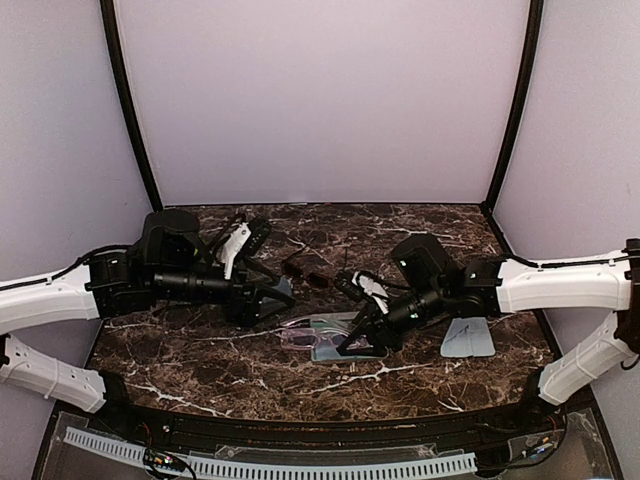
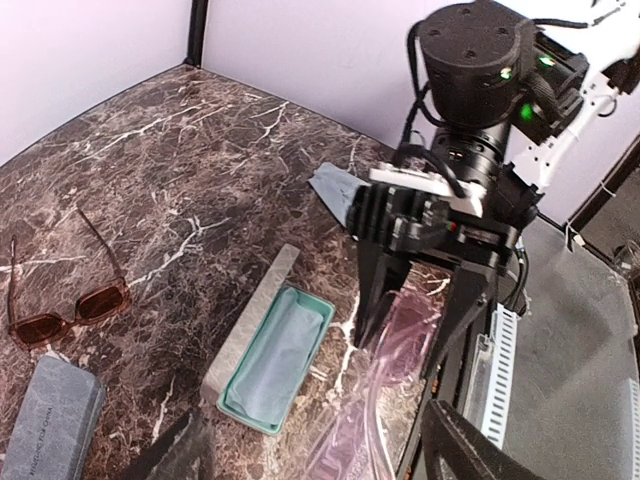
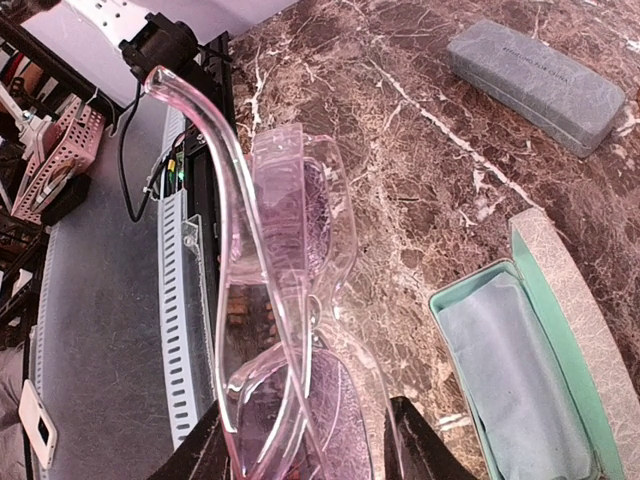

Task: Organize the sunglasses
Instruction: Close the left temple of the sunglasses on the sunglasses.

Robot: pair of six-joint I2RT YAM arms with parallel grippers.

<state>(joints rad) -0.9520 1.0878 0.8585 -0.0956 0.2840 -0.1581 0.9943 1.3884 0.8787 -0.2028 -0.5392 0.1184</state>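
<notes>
The right tool (image 2: 400,355) pinched the translucent, pale-framed purple-lensed sunglasses (image 3: 290,300) beside a mint-lined open case (image 2: 275,355); the left tool (image 2: 310,450) gaped wide, empty; the reddish-brown pair (image 2: 70,310) lay flat on the veined marble worktop (image 2: 200,150), at their twelve o'clock.

Marble table (image 1: 200,360) bears brown sunglasses (image 2: 70,315), grey case (image 2: 50,415) (shut), open case (image 2: 252,318).

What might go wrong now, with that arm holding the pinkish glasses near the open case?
1. The right gripper pinches the purple-tinted sunglasses across one broad lens end, so they might slip or twist as they are lowered.
2. The open case already holds a cloth, so the glasses may catch on its rim or sit too high.
3. The left gripper hangs open close by, so the two arms might bump.
</notes>
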